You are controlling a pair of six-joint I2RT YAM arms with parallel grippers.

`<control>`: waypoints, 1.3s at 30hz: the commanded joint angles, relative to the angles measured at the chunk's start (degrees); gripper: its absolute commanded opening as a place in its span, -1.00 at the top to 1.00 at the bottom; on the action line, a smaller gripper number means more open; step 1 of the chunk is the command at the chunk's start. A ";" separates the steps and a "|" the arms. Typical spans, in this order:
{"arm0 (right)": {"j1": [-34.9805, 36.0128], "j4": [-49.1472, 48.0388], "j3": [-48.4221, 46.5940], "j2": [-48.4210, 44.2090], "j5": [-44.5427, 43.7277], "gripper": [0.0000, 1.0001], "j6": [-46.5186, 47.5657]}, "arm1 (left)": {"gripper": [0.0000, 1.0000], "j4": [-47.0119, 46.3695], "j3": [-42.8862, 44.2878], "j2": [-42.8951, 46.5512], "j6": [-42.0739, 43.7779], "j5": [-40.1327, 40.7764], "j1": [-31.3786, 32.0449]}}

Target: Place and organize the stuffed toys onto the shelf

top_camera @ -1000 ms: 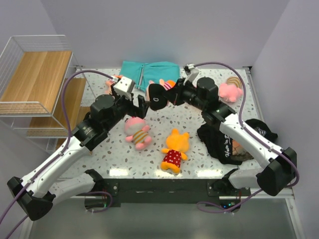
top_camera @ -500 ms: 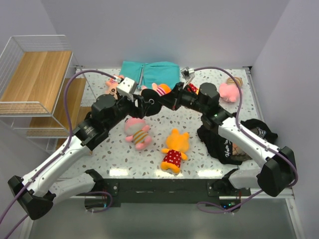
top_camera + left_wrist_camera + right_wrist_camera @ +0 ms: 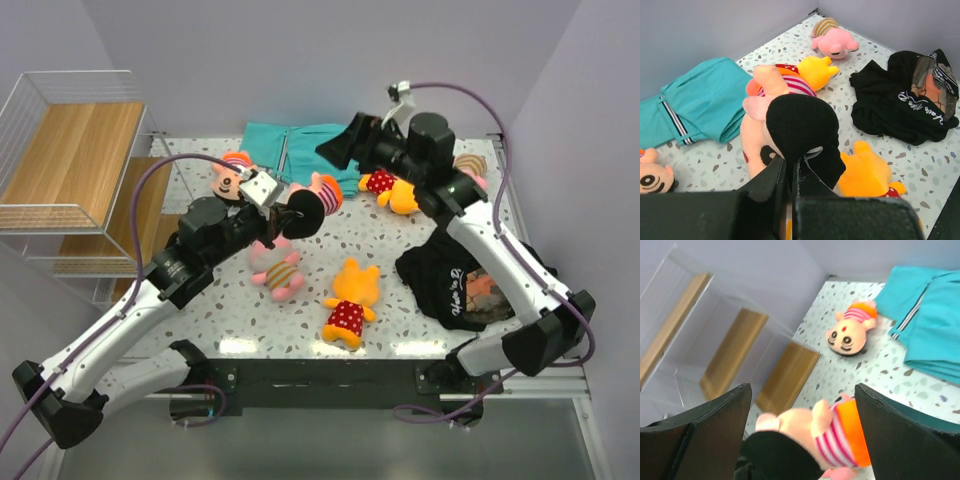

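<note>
The left gripper (image 3: 283,216) sits at the centre of the overhead view, clamped on the dark head of a black-haired doll (image 3: 318,195). The doll's peach body and pink-and-orange striped shirt point toward the top of the frame. In the left wrist view the two fingers (image 3: 774,184) are pinched together at the bottom centre, with the doll's black hair (image 3: 801,125) caught between them. The right gripper (image 3: 338,150) hangs above the near edge of the teal cloth (image 3: 300,142), upper centre. It grasps nothing, and in its own camera the jaws stand wide apart at the lower corners, the same doll (image 3: 840,440) showing between them. A pink doll in a yellow-striped shirt (image 3: 276,266) lies just below the left gripper. An orange doll in a red dotted dress (image 3: 350,298) lies right of it, at lower centre on the speckled table (image 3: 405,332). A second orange doll (image 3: 393,190) lies under the right arm, and a pink plush (image 3: 468,178) with a striped cap shows just beyond that arm, toward the upper right. A round-faced doll (image 3: 232,174) lies left of the teal cloth, touching its lower left corner in the right wrist view. A black garment (image 3: 455,290) with white lettering lies crumpled at the right. The shelf (image 3: 80,150), light wood boards in white wire mesh, stands along the left edge of the frame with no toy on the boards that show.
</note>
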State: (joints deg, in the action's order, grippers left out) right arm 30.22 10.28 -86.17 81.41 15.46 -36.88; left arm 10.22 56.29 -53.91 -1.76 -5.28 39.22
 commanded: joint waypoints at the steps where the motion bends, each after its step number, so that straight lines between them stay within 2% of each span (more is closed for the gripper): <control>1: -6.90 17.30 -8.56 4.81 5.16 -0.76 -1.53 | 1.00 -4.50 -1.01 2.49 5.80 -5.53 -0.11; 6: -8.51 24.43 -12.09 10.16 13.96 -0.75 7.51 | 1.00 -7.66 -4.25 4.95 12.47 -8.78 -0.11; 7: -8.51 23.21 -10.35 10.61 20.94 -0.75 7.53 | 1.00 -9.15 -5.57 5.48 13.18 -9.05 -0.02; 11: -8.51 14.69 -1.56 10.00 31.71 -0.62 1.91 | 1.00 -9.34 -6.63 7.76 16.95 -9.40 -0.11; 18: -8.60 12.22 3.72 8.68 34.89 -0.57 -0.11 | 1.00 -9.08 -6.37 8.03 18.20 -8.52 -0.02; 20: -8.51 10.03 4.69 8.16 35.86 -0.43 -1.51 | 1.00 -8.72 -6.28 8.03 17.84 -7.91 -0.02; 21: -8.60 8.89 5.74 7.81 37.26 -0.30 -2.31 | 1.00 -8.64 -6.20 8.03 17.76 -7.56 -0.11; 22: -8.51 6.88 6.10 7.72 37.88 -0.07 -3.01 | 1.00 -8.64 -6.37 8.12 17.67 -7.21 -0.11; 24: -8.51 4.24 6.89 7.19 39.89 0.11 -4.95 | 1.00 -8.46 -6.28 8.21 17.67 -6.33 -0.02; 25: -8.51 3.26 7.24 7.10 40.52 0.33 -5.65 | 1.00 -8.46 -6.28 8.21 17.67 -5.98 -0.02; 26: -8.51 2.29 7.51 6.66 40.87 0.46 -7.22 | 1.00 -8.37 -6.11 8.38 17.75 -5.54 -0.02; 27: -8.51 -0.41 8.20 6.40 41.48 0.77 -8.28 | 1.00 -8.29 -6.11 8.38 17.76 -5.27 -0.11; 28: -8.60 -2.01 8.56 6.05 41.84 0.93 -9.34 | 1.00 -8.28 -6.19 8.56 17.58 -5.01 -0.11; 29: -8.60 -3.76 9.00 5.61 42.01 1.00 -11.96 | 1.00 -8.28 -6.19 8.56 17.49 -4.31 -0.02; 31: -8.51 -7.46 9.71 5.17 41.76 1.00 -13.82 | 1.00 -8.20 -6.19 8.47 17.23 -3.60 -0.02; 34: -8.51 -7.65 9.79 4.03 36.34 1.00 -13.66 | 0.44 -7.23 -5.67 8.21 16.70 -2.81 -0.11; 35: -8.51 -7.56 9.79 3.76 34.39 1.00 -12.44 | -0.02 -7.14 -5.49 7.95 16.35 -2.37 -0.11; 37: -8.60 -5.55 8.83 2.97 29.91 1.00 -10.59 | -0.29 -6.88 -4.97 7.68 14.78 -2.02 -0.02; 38: -8.51 -4.84 7.87 2.71 24.93 1.00 -8.14 | -0.53 -6.88 -4.62 7.77 13.90 -1.67 -0.11; 39: -8.42 -3.88 7.51 2.36 22.27 1.00 -6.99 | -0.62 -6.62 -4.26 7.77 12.84 -1.49 -0.11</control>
State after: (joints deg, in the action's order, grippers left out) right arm 21.30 7.29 -76.23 87.99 47.33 -47.20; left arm 6.46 49.58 -45.87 13.96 -9.43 39.27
